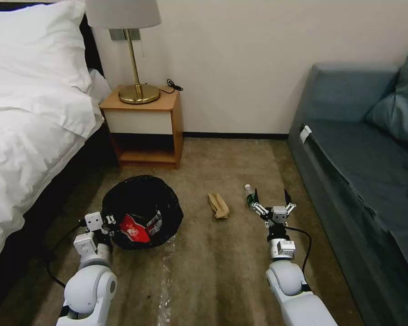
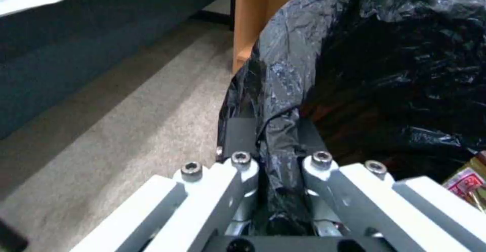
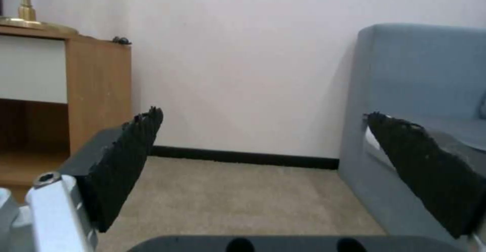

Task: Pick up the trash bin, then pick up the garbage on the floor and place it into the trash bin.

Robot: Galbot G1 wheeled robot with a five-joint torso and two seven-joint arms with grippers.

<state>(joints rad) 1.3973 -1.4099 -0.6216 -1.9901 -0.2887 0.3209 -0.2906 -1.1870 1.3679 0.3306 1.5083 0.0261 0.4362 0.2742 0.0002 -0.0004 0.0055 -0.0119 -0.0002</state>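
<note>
Black bag rim of the trash bin [image 1: 143, 199] is pinched in the left hand [image 2: 276, 157], while the right hand [image 1: 272, 198] hovers spread, the clear bottle [image 1: 249, 194] just beside its left finger.

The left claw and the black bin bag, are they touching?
Touching. The left wrist view shows the left claw pinching the bag-covered rim of the trash bin.

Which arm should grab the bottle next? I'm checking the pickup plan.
The right arm, likely. Its claw is open and sits right beside the small clear bottle on the carpet, while the left claw is shut on the trash bin's bag-lined rim, so it's busy.
</note>
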